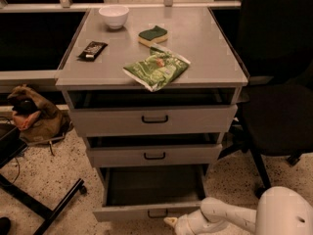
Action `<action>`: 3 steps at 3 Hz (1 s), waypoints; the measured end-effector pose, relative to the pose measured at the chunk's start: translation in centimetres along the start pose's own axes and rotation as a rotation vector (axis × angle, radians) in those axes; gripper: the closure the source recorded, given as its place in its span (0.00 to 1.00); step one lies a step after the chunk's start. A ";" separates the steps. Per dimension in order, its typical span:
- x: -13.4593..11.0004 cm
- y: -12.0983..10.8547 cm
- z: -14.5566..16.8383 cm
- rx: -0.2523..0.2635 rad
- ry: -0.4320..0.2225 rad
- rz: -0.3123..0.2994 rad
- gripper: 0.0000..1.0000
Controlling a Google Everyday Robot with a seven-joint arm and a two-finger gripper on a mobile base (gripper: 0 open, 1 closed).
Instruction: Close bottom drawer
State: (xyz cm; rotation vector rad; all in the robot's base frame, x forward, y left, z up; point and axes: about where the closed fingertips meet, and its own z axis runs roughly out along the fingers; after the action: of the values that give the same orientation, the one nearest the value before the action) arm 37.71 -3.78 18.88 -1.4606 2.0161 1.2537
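Bottom drawer [124,212], the lowest grey metal one with the slimmest front panel, stands pulled well out of the cabinet, right by my gripper [170,223]. The gripper sits low at the panel's bottom edge, just right of its small black handle [157,213]. I cannot tell whether it touches the panel, but it is spread wide. My white arm [227,218] runs off to the right of the gripper to my rounded white body [286,212].

Above the gripper the drawer's dark inside lies open to view. Higher up is the grey middle drawer [195,154], and above that the tall-fronted grey top drawer [195,120]; each shows a dark gap over its front.

Farther up, on the flat grey cabinet top [210,58], lie a crumpled green snack bag [156,70] hanging a little over the front edge, a green sponge with a yellow underside [152,34], a dark wrapped bar [92,50] and a white bowl [114,16].

Up and to the right of the gripper stands a black office chair [279,97]. Far to the left, on the speckled floor [54,173], lies a brown bag [36,116], with black stand legs [41,207] in front of it.
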 end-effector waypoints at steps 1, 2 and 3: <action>-0.3 -0.2 0.1 0.048 -0.002 -0.031 0.00; -0.3 -0.2 0.1 0.048 -0.002 -0.031 0.00; -0.5 -0.7 0.3 0.058 -0.008 -0.047 0.00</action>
State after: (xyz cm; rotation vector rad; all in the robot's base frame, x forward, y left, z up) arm 38.46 -3.28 18.71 -1.4649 1.9846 1.1710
